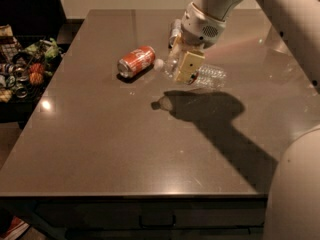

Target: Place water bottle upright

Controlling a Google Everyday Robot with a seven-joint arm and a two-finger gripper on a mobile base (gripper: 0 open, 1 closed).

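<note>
The arm reaches down from the upper right, its gripper [184,66] clamped across the water bottle [210,77], just right of the soda can [136,61]. The bottle lies nearly level, its white cap toward the can, seemingly clear of the table [100,149].

You've got one camera, up high by the near edge of the table [100,149], looking down its length from fairly close. The gripper [181,69], clamped on the water bottle [212,76], sits upper-centre.
</note>
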